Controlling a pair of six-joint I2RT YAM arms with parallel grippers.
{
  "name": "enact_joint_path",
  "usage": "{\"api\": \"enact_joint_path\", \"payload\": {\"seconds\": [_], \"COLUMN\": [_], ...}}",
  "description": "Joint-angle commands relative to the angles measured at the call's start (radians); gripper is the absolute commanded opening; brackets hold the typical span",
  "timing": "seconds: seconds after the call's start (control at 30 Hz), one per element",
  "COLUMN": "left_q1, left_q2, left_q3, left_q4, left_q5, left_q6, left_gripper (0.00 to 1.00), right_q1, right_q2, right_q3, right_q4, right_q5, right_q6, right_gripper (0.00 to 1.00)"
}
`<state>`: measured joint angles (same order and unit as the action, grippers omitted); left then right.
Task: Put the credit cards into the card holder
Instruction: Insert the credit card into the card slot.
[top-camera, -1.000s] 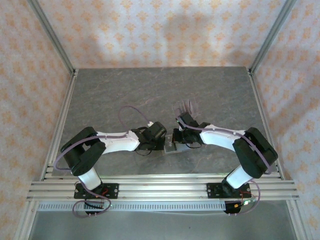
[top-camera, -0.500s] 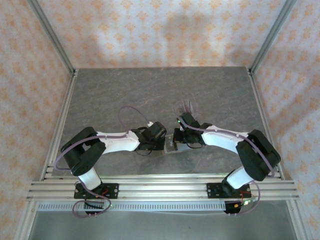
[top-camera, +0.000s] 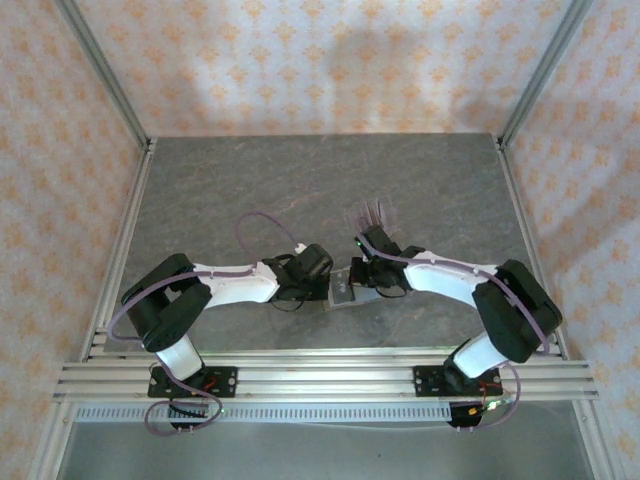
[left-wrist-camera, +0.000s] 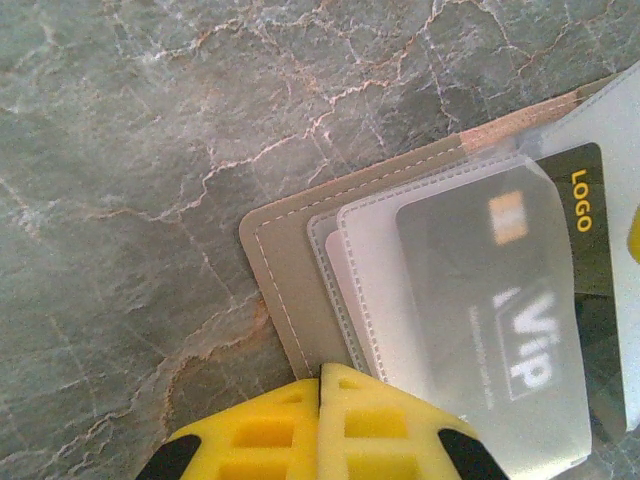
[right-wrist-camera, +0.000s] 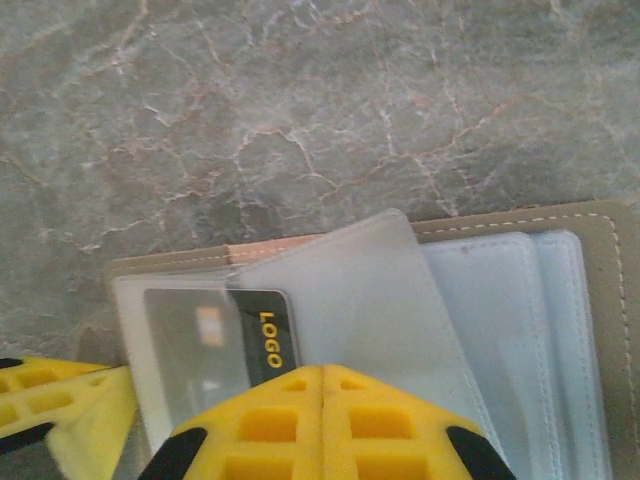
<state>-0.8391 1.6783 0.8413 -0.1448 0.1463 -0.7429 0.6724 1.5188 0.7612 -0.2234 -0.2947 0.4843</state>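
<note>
While both arms reach in toward the middle of the grey marbled tabletop (top-camera: 250, 180), I read my left claw (top-camera: 327, 287) first: its yellow fingers (left-wrist-camera: 260, 440) are pressed together along a thin seam with nothing between them. Right at its tips lies the flat tan-brown folding card holder (left-wrist-camera: 272, 262), opened out on the stone, its rounded stitched corner just left of the tips. Whether the tips bear down on it I cannot tell. Stacked inside the holder, ahead of the claw and to its right, are frosted clear plastic sleeves (left-wrist-camera: 365, 250). Under the top sleeve sits a dark rectangular plastic credit card (left-wrist-camera: 592, 235). Its covered part looks grey with pale VIP lettering, while the bare end, farthest right of the claw, is black with a yellow LOGO. From above, the holder (top-camera: 343, 293) lies between the two claws.

My right claw (top-camera: 362, 284) is likewise closed, yellow fingers (right-wrist-camera: 400, 440) together, gripping nothing I can see. Its tips meet a raised clear sleeve. The LOGO end of the card (right-wrist-camera: 263, 340) is just left of them, and the holder's tan rim (right-wrist-camera: 520, 222) runs ahead and to the right. A yellow finger (right-wrist-camera: 60, 400) of the left claw sits left of the card. Beyond the right claw, apart from it, stands a clear slotted plastic rack (top-camera: 371, 212).
</note>
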Motion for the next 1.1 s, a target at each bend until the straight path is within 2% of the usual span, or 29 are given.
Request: {"api": "enact_joint_path", "payload": {"seconds": [0.0, 0.23, 0.67, 0.77, 0.83, 0.93, 1.03, 1.07], "left_q1": [-0.008, -0.009, -0.017, -0.017, -0.017, -0.017, -0.016, -0.017], "left_q2": [0.040, 0.050, 0.097, 0.097, 0.094, 0.085, 0.080, 0.080], "left_q3": [-0.031, -0.031, -0.021, -0.020, -0.023, -0.035, -0.045, -0.048], "left_q4": [0.006, 0.010, 0.039, 0.037, 0.033, 0.031, 0.033, 0.034], "left_q5": [-0.015, -0.015, -0.004, -0.007, -0.010, -0.015, -0.019, -0.020], "left_q6": [-0.015, -0.013, -0.024, -0.024, -0.026, -0.027, -0.029, -0.029], "left_gripper": [0.00, 0.00, 0.00, 0.00, 0.00, 0.00, 0.00, 0.00], "right_q1": [-0.002, 0.011, 0.068, 0.072, 0.069, 0.069, 0.066, 0.064], "right_q2": [0.026, 0.055, 0.049, 0.028, 0.001, -0.061, -0.117, -0.129], "right_q3": [0.019, 0.018, -0.003, -0.008, 0.022, 0.071, 0.106, 0.107], "right_q4": [-0.023, 0.024, 0.079, 0.071, -0.010, -0.139, -0.267, -0.287], "right_q5": [0.035, -0.014, -0.028, 0.004, 0.076, 0.191, 0.347, 0.373], "right_q6": [-0.013, -0.002, 0.072, 0.072, 0.044, 0.003, -0.022, -0.025], "right_gripper": [0.00, 0.00, 0.00, 0.00, 0.00, 0.10, 0.30, 0.34]}}
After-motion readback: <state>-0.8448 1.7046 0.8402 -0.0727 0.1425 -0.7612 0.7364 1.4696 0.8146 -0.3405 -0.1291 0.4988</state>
